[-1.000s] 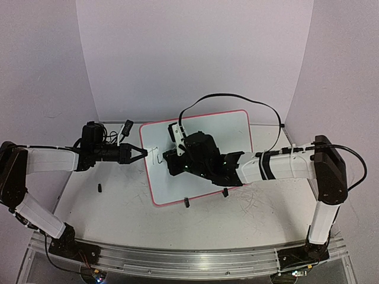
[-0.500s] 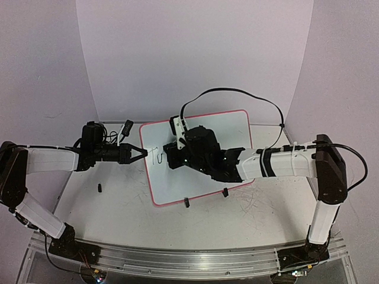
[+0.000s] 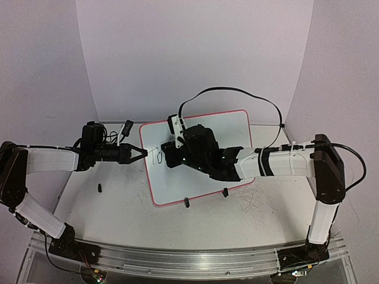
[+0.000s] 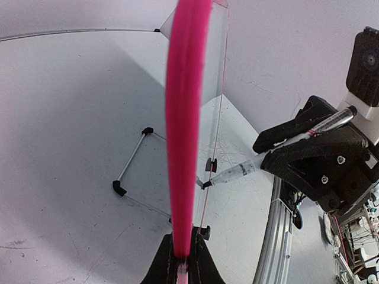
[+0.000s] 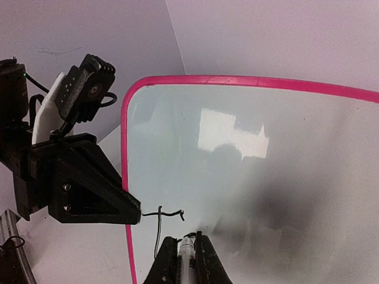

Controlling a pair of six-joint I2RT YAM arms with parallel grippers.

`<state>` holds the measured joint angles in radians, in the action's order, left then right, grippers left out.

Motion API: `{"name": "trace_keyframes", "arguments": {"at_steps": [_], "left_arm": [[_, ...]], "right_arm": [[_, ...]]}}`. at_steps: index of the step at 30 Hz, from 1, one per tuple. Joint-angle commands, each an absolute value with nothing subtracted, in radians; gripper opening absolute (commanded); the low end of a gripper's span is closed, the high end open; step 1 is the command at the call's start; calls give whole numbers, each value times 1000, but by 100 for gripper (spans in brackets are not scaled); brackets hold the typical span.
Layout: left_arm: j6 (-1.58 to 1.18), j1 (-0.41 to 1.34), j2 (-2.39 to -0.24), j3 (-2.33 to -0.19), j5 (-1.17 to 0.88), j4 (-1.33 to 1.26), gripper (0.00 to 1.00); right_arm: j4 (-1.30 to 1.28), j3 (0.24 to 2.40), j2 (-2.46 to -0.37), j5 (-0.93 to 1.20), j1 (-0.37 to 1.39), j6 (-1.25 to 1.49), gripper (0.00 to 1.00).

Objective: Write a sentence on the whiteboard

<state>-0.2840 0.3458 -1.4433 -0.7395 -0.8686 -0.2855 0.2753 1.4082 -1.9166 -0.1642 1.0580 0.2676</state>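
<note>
My left gripper (image 3: 141,152) pinches the left rim of the whiteboard (image 3: 228,127), which stands at the middle of the table (image 3: 207,228). My right gripper (image 5: 186,242) clamps a marker (image 4: 237,172), tip at the sentence (image 3: 157,155), just two letters near that rim.

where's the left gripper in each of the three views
Top external: the left gripper is left of centre, clamped on the left edge of the whiteboard.
Left wrist: bottom centre, closed on the pink rim, which runs up the picture.
Right wrist: lower left, its black tip touching the rim.
Shared landmark: the whiteboard's pink rim.
</note>
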Motion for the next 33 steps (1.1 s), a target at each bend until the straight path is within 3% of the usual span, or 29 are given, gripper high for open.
{"name": "trace_keyframes", "arguments": {"at_steps": [1, 8, 14, 33], "left_arm": [[-262, 341, -1455, -775, -834, -263, 0], [-261, 341, -1458, -774, -830, -262, 0], [-260, 341, -1450, -772, -826, -259, 0], [-258, 341, -1446, -779, -828, -250, 0]], "right_arm": [[279, 1419, -1936, -169, 1059, 274, 0], [295, 1400, -1868, -121, 1058, 255, 0], [347, 1259, -1751, -116, 1016, 265, 0], [328, 1340, -1839, -155, 1014, 277, 0]]}}
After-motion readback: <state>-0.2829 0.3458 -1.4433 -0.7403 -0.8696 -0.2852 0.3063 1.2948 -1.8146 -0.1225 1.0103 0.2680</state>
